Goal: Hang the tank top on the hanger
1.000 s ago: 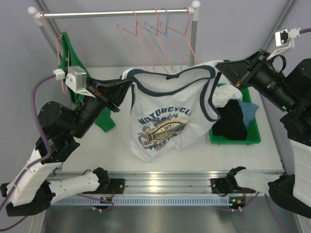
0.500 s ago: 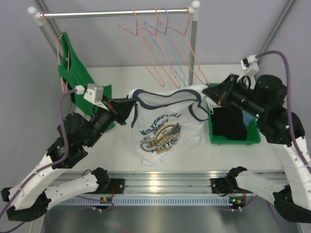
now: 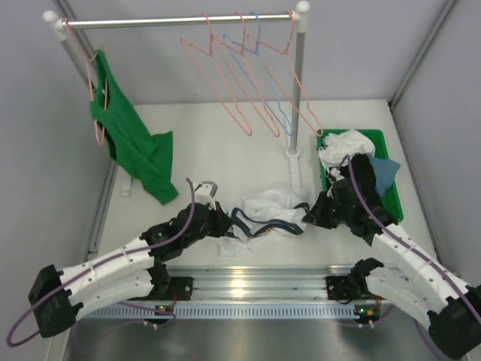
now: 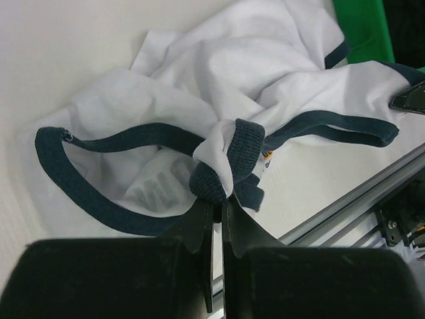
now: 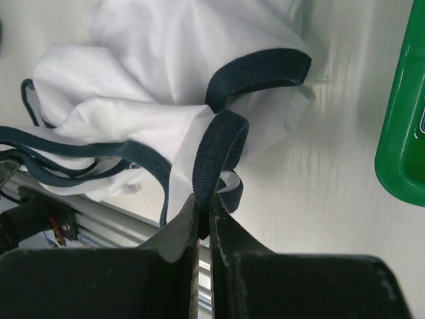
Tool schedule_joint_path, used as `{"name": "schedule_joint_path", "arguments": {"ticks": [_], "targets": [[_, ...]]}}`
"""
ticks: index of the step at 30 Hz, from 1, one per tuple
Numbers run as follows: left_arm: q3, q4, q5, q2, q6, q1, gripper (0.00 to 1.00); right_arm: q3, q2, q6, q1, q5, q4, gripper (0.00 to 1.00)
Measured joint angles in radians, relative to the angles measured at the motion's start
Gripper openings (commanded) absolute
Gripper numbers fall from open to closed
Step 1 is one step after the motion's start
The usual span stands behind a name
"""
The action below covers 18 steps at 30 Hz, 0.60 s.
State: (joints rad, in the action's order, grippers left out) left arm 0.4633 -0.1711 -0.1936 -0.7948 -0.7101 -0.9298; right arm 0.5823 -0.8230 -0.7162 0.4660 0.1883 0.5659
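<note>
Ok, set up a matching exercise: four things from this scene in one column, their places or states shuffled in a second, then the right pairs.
1. white tank top
2. green tank top
3. green bin
4. metal rail

A. hanging at the rail's left end
B. spans the back, above the table
C. at the table's right, holding a pile of clothes
D. crumpled on the table near the front edge

Pairs: 1-D, 2-A, 3-C, 4-B

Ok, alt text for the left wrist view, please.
The left pincer is shut on navy trim of the white tank top, which lies crumpled on the table. A green bin shows top right, a metal rail lower right.
</note>
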Motion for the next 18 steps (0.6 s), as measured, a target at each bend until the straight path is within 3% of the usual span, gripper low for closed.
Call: {"name": "schedule_joint_path", "arguments": {"ticks": [4, 8, 18], "targets": [[-0.006, 0.046, 0.003, -0.09, -0.025, 0.0, 0.28, -0.02, -0.091, -0.009, 0.0, -0.004, -0.083, 0.0], [-0.005, 0.058, -0.002, -0.113, -0.029, 0.0, 0.42, -0.015, -0.168, -0.01, 0.0, -0.027, -0.143, 0.0], [0.076, -0.041, -0.104, -0.013, -0.024, 0.0, 0.5, 0.055, -0.222, -0.004, -0.006, -0.065, -0.176, 0.24]]}}
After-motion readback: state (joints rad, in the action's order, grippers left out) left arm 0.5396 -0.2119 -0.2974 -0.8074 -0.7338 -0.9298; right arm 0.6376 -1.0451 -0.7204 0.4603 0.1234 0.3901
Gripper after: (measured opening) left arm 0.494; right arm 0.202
